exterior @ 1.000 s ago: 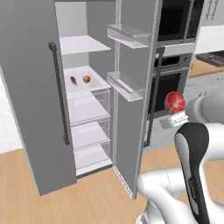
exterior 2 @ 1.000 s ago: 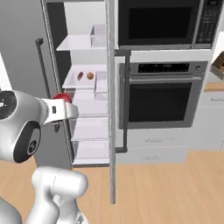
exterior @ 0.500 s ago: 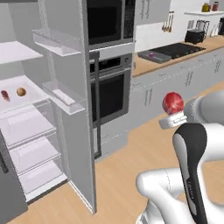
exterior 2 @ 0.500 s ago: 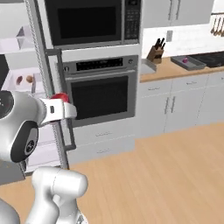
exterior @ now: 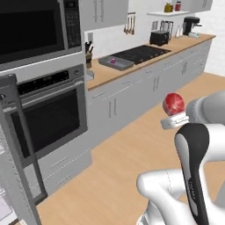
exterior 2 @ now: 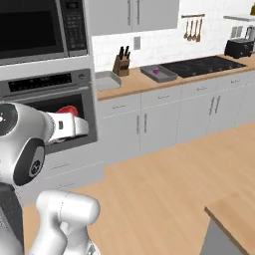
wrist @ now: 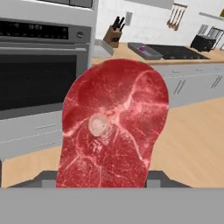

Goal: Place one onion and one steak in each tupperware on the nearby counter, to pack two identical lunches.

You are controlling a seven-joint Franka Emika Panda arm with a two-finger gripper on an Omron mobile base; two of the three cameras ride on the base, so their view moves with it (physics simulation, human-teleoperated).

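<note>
Steak (wrist: 114,127): a red, white-marbled slab with a small round bone mark near its middle, standing upright between my finger tips in the hand view; in the left base view it shows as a red lump (exterior: 174,103) above my wrist.
Gripper (exterior: 174,119): half closed on the steak, its jaws pressed to the meat's two sides; I carry it in mid air, well above the floor.
Counter (exterior 2: 149,82): a tan wood-grain top along the far wall, over white cabinet fronts.
Tupperware, first (exterior 2: 158,72): a pale grey tray lying flat on the counter just beside the cooktop (exterior 2: 199,65), with a small purplish-red thing in it that is too small to name.
Tupperware, second (exterior 2: 105,79): a like tray at the counter's end, next to the oven (exterior 2: 47,112).
Knife block (exterior 2: 121,62): upright on the counter between the two trays, towards the wall.
Floor (exterior 2: 164,194): light wood planks between me and the cabinets.
</note>
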